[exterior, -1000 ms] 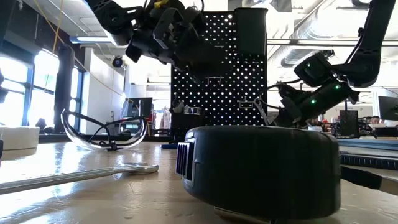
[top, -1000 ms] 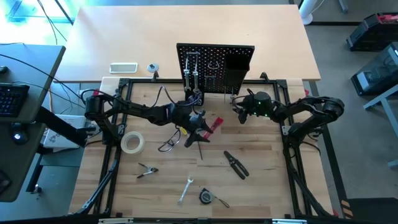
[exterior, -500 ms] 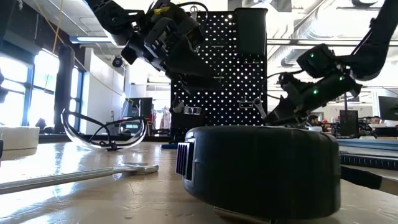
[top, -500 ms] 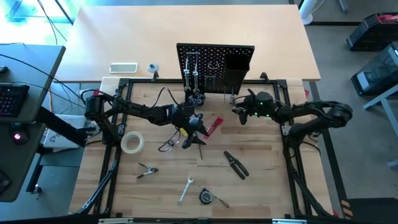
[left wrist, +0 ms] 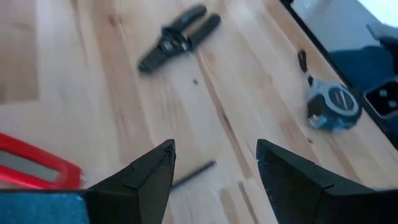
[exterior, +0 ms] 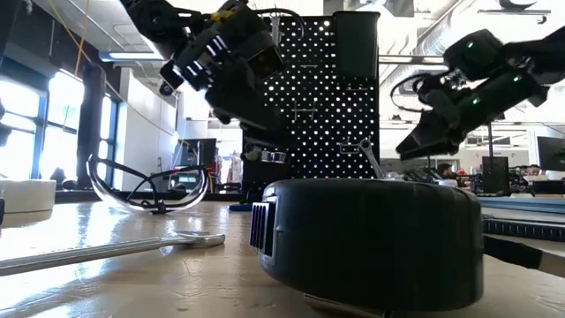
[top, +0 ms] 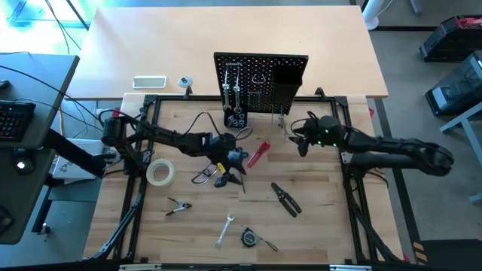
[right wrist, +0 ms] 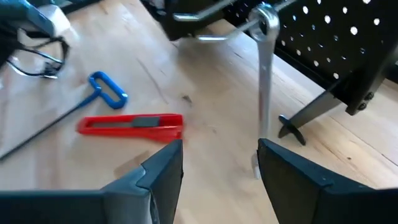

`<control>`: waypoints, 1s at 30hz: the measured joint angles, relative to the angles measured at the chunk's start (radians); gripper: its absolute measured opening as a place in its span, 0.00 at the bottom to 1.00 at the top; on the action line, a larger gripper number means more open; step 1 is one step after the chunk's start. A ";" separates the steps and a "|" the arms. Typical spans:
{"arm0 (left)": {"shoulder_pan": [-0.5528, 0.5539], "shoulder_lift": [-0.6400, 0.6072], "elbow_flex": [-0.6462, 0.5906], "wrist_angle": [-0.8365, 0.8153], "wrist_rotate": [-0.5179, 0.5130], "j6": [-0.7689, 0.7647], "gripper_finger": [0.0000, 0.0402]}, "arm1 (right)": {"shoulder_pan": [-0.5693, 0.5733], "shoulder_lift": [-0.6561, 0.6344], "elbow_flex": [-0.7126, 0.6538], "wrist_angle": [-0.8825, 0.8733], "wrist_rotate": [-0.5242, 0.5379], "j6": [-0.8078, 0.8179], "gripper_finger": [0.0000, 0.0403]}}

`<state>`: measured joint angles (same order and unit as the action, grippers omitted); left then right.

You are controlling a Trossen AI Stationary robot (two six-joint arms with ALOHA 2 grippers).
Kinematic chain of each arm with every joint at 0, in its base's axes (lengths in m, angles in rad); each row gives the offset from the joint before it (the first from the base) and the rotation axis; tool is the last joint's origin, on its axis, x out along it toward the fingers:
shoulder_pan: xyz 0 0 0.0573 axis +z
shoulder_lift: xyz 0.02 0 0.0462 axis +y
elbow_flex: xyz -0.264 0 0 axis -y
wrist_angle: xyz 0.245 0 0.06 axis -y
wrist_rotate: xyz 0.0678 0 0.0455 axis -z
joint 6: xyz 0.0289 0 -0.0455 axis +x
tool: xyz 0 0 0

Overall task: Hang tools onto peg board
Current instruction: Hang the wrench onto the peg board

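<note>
Both grippers stand with fingers apart and hold nothing: the left gripper (top: 232,167) hovers over the middle of the table, just beside the clear glasses (top: 202,176), and the right gripper (top: 300,143) hangs low in front of the peg board's right half. Tools lie scattered on the wooden table (top: 324,218): a red-handled tool (right wrist: 132,124) and a blue-handled hex key (right wrist: 107,89) near the centre, black-handled pliers (top: 286,198) to the right of centre, a pale tape roll (top: 160,172) to the left, smaller pliers (top: 178,207) nearer the front edge, and a silver wrench (top: 224,229) beside a tape measure (top: 249,238) at the front. A second silver wrench (right wrist: 264,81) hangs nearly upright from a hook on the board. The peg board (top: 260,81), black and upright at the table's far edge, carries tools on hooks at its left part and a black bin (top: 286,84) at its right.
</note>
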<state>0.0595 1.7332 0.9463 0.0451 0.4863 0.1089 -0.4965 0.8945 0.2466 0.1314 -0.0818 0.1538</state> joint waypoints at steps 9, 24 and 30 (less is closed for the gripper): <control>-0.150 0.000 0.000 -0.147 -0.133 0.000 0.54 | 0.192 -0.152 0.000 -0.106 0.047 0.104 0.50; -0.567 0.000 -0.001 -0.203 -0.529 -0.066 0.54 | 0.698 -0.054 0.000 0.106 0.316 0.224 0.50; -0.639 0.003 -0.001 -0.198 -0.588 -0.263 0.54 | 0.827 0.090 0.000 0.266 0.399 0.224 0.50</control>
<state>-0.5799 1.7363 0.9455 -0.1527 -0.1012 -0.1544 0.3303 0.9845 0.2466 0.3974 0.3172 0.3783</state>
